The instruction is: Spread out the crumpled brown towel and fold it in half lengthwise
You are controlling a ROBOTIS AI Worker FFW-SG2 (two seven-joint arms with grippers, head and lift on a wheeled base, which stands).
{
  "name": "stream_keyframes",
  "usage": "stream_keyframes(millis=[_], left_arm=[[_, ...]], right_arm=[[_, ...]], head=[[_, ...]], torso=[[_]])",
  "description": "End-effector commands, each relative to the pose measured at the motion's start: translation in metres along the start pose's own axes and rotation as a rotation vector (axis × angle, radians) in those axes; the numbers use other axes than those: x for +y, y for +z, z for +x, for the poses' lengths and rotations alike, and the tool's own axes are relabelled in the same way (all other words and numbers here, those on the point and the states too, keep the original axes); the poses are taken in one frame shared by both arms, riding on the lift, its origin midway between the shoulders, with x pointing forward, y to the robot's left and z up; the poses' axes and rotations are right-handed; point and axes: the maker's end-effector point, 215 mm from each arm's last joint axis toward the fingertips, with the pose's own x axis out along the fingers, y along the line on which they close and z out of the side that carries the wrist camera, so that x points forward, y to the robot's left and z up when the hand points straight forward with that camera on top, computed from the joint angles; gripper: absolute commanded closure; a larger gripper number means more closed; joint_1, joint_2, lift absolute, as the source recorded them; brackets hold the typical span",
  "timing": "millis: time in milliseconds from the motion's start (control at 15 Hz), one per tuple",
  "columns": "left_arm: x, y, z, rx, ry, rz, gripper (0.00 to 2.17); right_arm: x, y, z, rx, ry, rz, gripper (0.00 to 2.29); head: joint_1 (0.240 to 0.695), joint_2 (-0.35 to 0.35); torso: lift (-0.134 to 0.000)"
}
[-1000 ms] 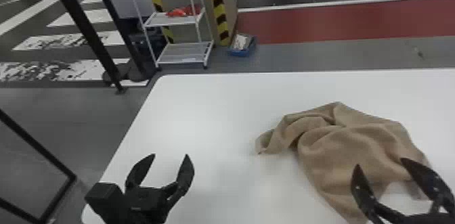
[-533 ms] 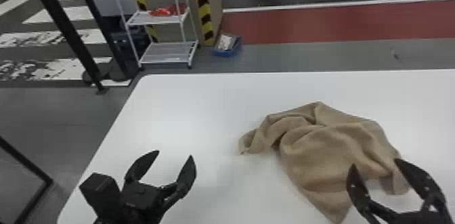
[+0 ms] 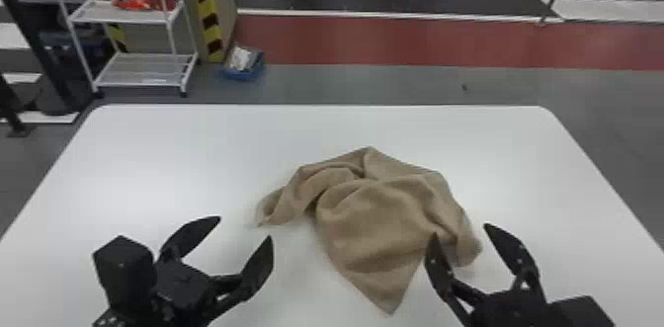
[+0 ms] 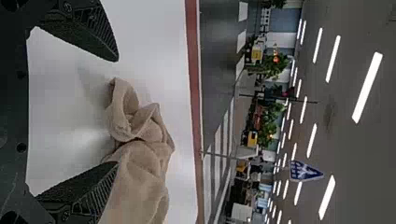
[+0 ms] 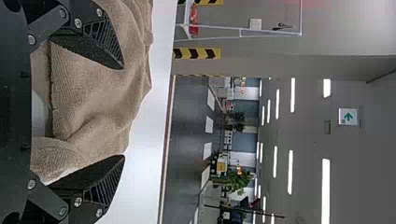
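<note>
White counter [image 3: 173,143] here, and the crumpled brown towel [image 3: 375,212] is now more centered between the left gripper [image 3: 245,227] and right gripper [image 3: 460,229], both open and empty, so spreading seems doable, tbh.

Free room is left on the worktop [image 3: 163,153] behind the towel [image 3: 375,212] and in broad strips at either side. The near ends of these strips are obstructed by the left gripper [image 3: 245,227] and the right gripper [image 3: 460,230]. The middle is blocked by the towel's humped folds, and the lane between the grippers is narrowed by its near corner. Bare worktop is seen between the left gripper's parted fingers; the gap between the right gripper's parted fingers is partly backed by towel.
</note>
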Motion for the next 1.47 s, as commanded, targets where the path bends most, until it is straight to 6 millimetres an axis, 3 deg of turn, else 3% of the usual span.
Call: stream_keyframes(millis=[0,267,400,533,800,933,1000,1133,1400], left_arm=[[-0.006,0.005,0.014,-0.002,-0.011,0.022,0.12],[-0.026,-0.010,0.030,0.052,-0.047,0.039,0.15],[-0.029,-0.022,0.035,0.098,-0.050,0.055,0.33],[-0.030,-0.019,0.036,0.094,-0.057,0.057,0.71],[-0.033,-0.019,0.036,0.104,-0.073,0.056,1.77],[-0.032,-0.018,0.037,0.103,-0.063,0.058,1.89],[-0.028,-0.017,0.037,0.105,-0.043,0.061,2.14],[-0.024,-0.011,0.036,0.101,-0.027,0.072,2.15],[-0.022,-0.001,0.034,0.087,-0.037,0.081,2.15]], right_arm=[[-0.006,-0.001,-0.001,0.004,-0.010,-0.003,0.24],[-0.009,-0.003,-0.001,0.009,-0.015,-0.004,0.24],[-0.014,-0.003,-0.002,0.008,-0.022,-0.003,0.24],[-0.017,-0.005,-0.004,0.013,-0.027,-0.004,0.24],[-0.019,-0.024,0.003,0.083,-0.023,-0.035,0.24],[-0.014,-0.029,0.008,0.093,-0.015,-0.036,0.24],[-0.010,-0.036,0.009,0.115,-0.005,-0.036,0.24],[-0.008,-0.044,0.010,0.138,-0.002,-0.044,0.24],[-0.033,-0.078,0.015,0.226,-0.043,-0.050,0.24]], head=[[0.695,-0.100],[0.695,-0.142],[0.695,-0.157],[0.695,-0.172],[0.695,-0.190],[0.695,-0.189],[0.695,-0.188],[0.695,-0.178],[0.695,-0.175]], torso=[[-0.124],[-0.124],[-0.124],[-0.124],[-0.124],[-0.124],[-0.124],[-0.124],[-0.124]])
